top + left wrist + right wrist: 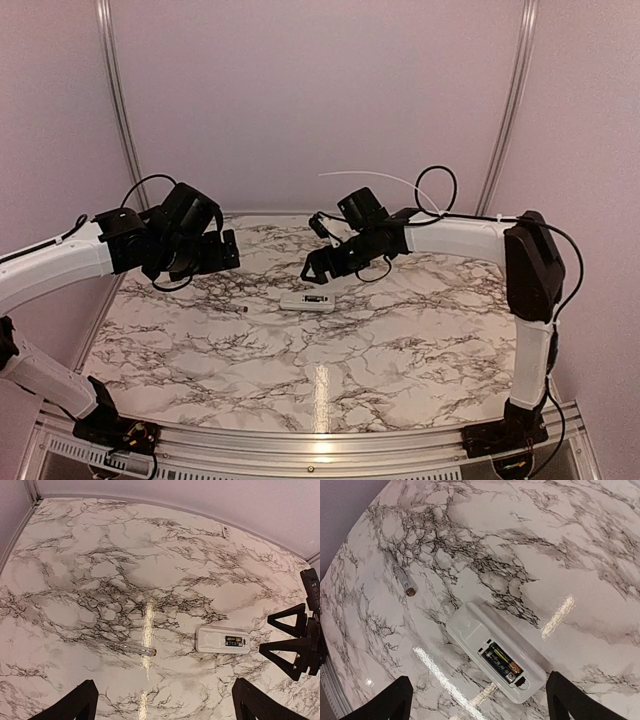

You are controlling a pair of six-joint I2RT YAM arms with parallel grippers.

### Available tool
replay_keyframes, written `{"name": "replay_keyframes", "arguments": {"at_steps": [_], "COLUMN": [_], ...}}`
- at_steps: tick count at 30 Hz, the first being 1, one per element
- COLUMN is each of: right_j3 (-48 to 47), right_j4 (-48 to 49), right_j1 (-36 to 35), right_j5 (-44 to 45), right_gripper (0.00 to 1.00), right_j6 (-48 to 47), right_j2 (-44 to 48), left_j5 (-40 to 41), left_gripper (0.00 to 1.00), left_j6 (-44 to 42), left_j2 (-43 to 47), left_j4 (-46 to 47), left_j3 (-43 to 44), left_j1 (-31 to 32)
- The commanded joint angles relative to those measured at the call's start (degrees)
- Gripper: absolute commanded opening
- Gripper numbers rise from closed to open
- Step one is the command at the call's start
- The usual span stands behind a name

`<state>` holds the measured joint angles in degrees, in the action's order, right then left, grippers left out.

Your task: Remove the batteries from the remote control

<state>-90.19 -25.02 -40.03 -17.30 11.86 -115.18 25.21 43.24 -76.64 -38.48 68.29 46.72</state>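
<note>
The white remote control [308, 300] lies back up in the middle of the marble table. Its battery recess is uncovered and holds a dark battery [503, 663] with a copper end. The remote also shows in the left wrist view [223, 640] and the right wrist view [470, 627]. A slim screwdriver [141, 649] lies loose on the table left of the remote, also seen from the right wrist [405, 582]. My left gripper [215, 250] hovers open and empty above the table's left side. My right gripper [318, 265] hovers open and empty just above and behind the remote.
Purple walls with aluminium posts close in the table at the back and sides. The right gripper's black fingers [292, 642] stand close to the remote's right end. A thin white cable [380, 178] arcs above the right arm.
</note>
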Motion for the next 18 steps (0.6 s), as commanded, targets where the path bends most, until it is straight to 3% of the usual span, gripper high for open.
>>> {"name": "replay_keyframes", "arguments": {"at_steps": [1,11,18], "right_j3": [-1.99,-3.21,-12.04], "right_j4": [1.99,19.24,22.07], "right_j1": [-4.74,-9.27,-12.45], "right_j5": [0.90,-4.03,-5.40], "right_gripper": [0.91,0.88,0.87], "right_j6": [-7.94,-16.29,-18.98], "right_j2": [-0.60,-5.40,-14.96], "left_j5": [-2.36,-5.48,-5.43], "left_gripper": [0.98,0.99,0.98], "left_j6": [6.08,11.49,14.27], "left_j2": [-1.26,3.89,8.52], "left_j4": [-5.28,-9.86,-15.30], "left_j3": [-1.35,-5.05,-6.41], "left_j1": [-1.97,-6.79,-8.84]}}
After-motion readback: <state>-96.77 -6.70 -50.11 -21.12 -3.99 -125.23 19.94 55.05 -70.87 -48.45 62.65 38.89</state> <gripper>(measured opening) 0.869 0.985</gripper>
